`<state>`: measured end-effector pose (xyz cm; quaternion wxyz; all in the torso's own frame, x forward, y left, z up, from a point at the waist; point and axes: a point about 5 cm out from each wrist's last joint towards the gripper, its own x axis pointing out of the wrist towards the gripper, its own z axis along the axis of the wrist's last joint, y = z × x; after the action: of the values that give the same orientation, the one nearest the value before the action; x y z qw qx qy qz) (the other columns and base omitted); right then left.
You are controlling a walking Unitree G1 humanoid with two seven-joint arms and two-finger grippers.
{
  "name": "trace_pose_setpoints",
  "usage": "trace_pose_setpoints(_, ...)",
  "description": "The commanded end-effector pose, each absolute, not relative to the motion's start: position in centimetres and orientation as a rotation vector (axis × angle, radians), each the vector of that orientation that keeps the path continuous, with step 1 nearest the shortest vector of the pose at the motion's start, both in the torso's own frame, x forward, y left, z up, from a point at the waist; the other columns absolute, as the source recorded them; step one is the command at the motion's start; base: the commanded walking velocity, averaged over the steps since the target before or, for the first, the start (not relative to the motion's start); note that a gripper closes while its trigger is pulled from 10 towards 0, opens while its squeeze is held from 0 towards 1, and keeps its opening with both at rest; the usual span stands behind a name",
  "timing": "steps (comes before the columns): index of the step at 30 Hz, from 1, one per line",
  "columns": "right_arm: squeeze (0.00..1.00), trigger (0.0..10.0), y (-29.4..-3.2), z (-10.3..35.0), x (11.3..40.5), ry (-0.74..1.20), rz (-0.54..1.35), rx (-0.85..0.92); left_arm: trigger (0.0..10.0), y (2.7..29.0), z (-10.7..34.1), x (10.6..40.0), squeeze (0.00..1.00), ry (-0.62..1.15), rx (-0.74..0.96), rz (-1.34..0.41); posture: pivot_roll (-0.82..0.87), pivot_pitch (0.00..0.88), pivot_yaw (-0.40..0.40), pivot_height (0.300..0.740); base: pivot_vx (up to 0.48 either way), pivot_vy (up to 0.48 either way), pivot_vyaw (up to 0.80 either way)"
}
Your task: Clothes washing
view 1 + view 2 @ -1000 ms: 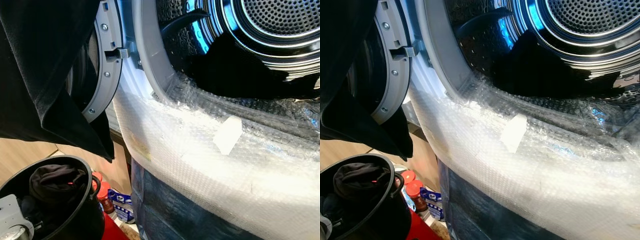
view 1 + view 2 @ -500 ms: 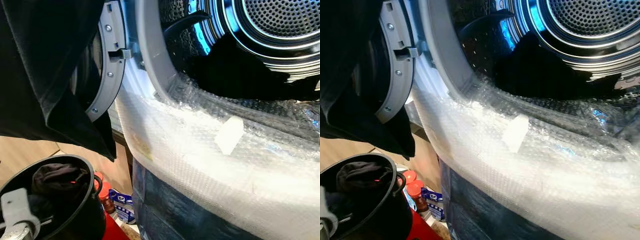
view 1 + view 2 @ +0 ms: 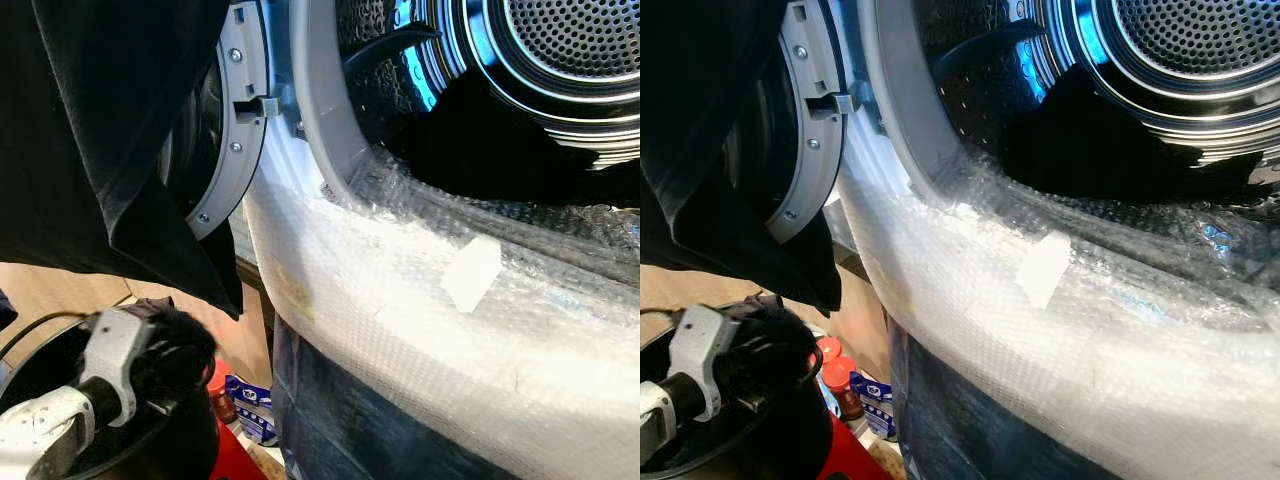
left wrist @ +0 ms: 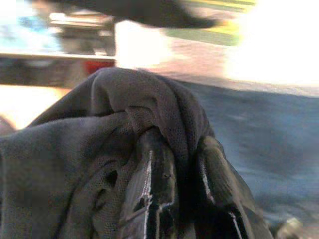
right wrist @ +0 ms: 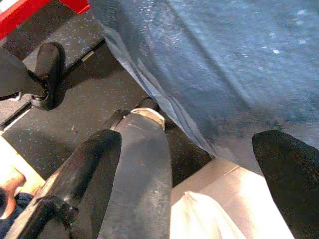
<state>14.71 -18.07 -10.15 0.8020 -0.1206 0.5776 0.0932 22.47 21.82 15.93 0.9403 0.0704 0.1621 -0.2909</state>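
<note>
Looking through the left eye view, you see the left gripper (image 3: 165,345) at the lower left, its silver arm rising out of the round black laundry bucket (image 3: 195,440) with a dark crumpled garment (image 3: 175,335) bunched at its tip. Above it a large black cloth (image 3: 110,150) hangs over the open grey-rimmed washer door (image 3: 235,130). To the right gapes the perforated steel washer drum (image 3: 570,50), dark laundry (image 3: 500,150) already lying inside, and its lower lip is padded with white bubble wrap (image 3: 400,300) bearing a pale tape patch (image 3: 472,272).

Through the right eye view, you meet the same layout; red-capped bottles (image 3: 840,385) stand on the floor just beside the bucket.

Through the left wrist view, your two black fingers (image 4: 154,194) are closed on the grey mesh fabric of the garment, which wraps over both tips; the background is blurred.

Through the right wrist view, the right gripper (image 5: 199,164) hangs idle, its fingers spread wide above dark speckled floor (image 5: 84,114) and beside a blue sheet (image 5: 224,59).

Step in hand, by judgement: lifting a garment from the bucket for loading. Your next move calls for carrying it up and rightward, clear of the hanging cloth and over the padded lip, then releasing it well inside the drum.
</note>
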Motion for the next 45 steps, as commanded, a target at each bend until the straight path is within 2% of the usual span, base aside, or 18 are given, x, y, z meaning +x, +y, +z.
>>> trace_pose_setpoints(1, 0.0, 10.0, -17.8, -10.3, 14.2, 1.25, 0.2, -0.242, 0.0, 20.3, 16.6, 21.7, 0.0, 0.332, 0.122, -0.731, 0.08, 0.028, 0.028, 0.74, 0.0, 0.0, 0.0)
trace_pose_setpoints(7, 0.0, 10.0, -17.6, -10.4, 14.2, 1.251, 0.199, -0.235, 0.0, 17.7, 18.3, 21.1, 0.0, 0.331, 0.139, -0.954, 0.08, 0.029, 0.027, 0.74, 0.0, 0.0, 0.0)
trace_pose_setpoints(9, 0.0, 10.0, -17.6, -10.4, 14.2, 1.251, 0.2, -0.235, 0.0, 17.4, 18.6, 21.2, 0.0, 0.328, 0.145, -0.974, 0.08, 0.027, 0.026, 0.74, 0.0, 0.0, 0.0)
trace_pose_setpoints(20, 0.0, 10.0, -17.5, -10.1, 14.9, 1.237, 0.206, -0.244, 0.0, 13.2, 21.5, 23.1, 0.0, 0.229, 0.305, -1.302, 0.1, 0.012, 0.015, 0.74, 0.0, 0.0, 0.0)
trace_pose_setpoints(24, 0.0, 10.0, -17.3, -10.1, 15.2, 1.23, 0.205, -0.239, 0.0, 11.3, 21.3, 22.8, 0.0, 0.225, 0.295, -1.425, 0.09, 0.002, 0.019, 0.74, 0.0, 0.0, 0.0)
trace_pose_setpoints(27, 0.0, 10.0, -17.2, -10.0, 15.3, 1.225, 0.206, -0.242, 0.0, 8.3, 20.5, 21.4, 0.0, 0.233, 0.223, -1.632, 0.07, 0.004, 0.021, 0.74, 0.0, 0.0, 0.0)
trace_pose_setpoints(30, 0.0, 10.0, -17.3, -10.1, 15.0, 1.23, 0.206, -0.245, 0.0, 6.5, 19.2, 20.9, 0.0, 0.257, 0.165, -1.731, 0.06, 0.007, 0.02, 0.74, 0.0, 0.0, 0.0)
trace_pose_setpoints(35, 0.0, 10.0, -17.4, -10.2, 14.8, 1.236, 0.203, -0.244, 0.0, 4.3, 18.6, 20.9, 0.0, 0.232, 0.094, -1.767, 0.05, 0.008, 0.02, 0.74, 0.0, 0.0, 0.0)
trace_pose_setpoints(38, 0.0, 10.0, -17.3, -10.2, 14.7, 1.238, 0.203, -0.243, 0.0, 3.9, 18.8, 21.0, 0.0, 0.218, 0.073, -1.768, 0.04, 0.007, 0.02, 0.74, 0.0, 0.0, 0.0)
trace_pose_setpoints(43, 0.0, 10.0, -17.4, -10.3, 14.4, 1.242, 0.205, -0.244, 0.0, 6.0, 17.2, 21.8, 0.0, 0.292, 0.15, -1.649, 0.04, 0.004, 0.021, 0.74, 0.0, 0.0, 0.0)
trace_pose_setpoints(45, 0.0, 10.0, -17.7, -10.4, 14.2, 1.247, 0.206, -0.25, 0.0, 8.2, 16.5, 22.1, 0.0, 0.35, 0.184, -1.56, 0.05, 0.003, 0.02, 0.74, 0.0, 0.0, 0.0)
